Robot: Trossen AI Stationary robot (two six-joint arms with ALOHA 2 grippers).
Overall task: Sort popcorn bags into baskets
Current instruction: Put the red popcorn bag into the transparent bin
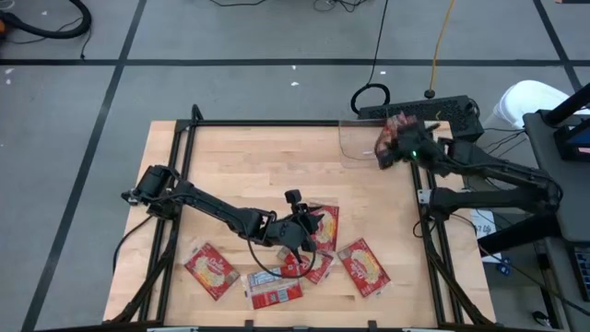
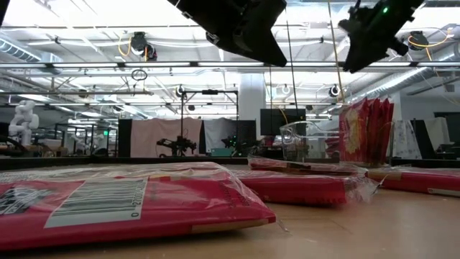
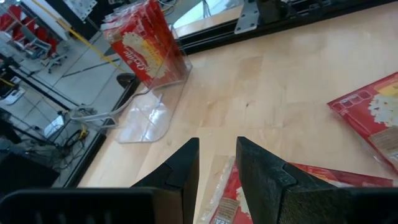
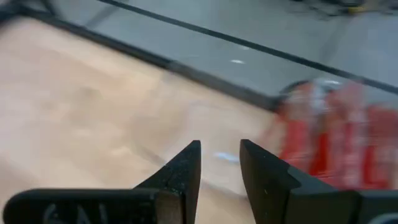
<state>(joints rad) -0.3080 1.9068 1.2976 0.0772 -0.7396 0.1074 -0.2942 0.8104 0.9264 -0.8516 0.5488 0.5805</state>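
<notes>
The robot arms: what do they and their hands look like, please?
Both arms are dark, slim and jointed, with black cables along them. The left hand and the right hand each end in two black, wedge-shaped fingers that taper toward the tips. A small green light glows near the right arm's wrist.

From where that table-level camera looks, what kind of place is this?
Most likely a robotics lab or workshop hall. Beyond the wooden table the low view shows exposed ceiling pipes, a white robot figure, another arm rig further back, and monitors.
</notes>
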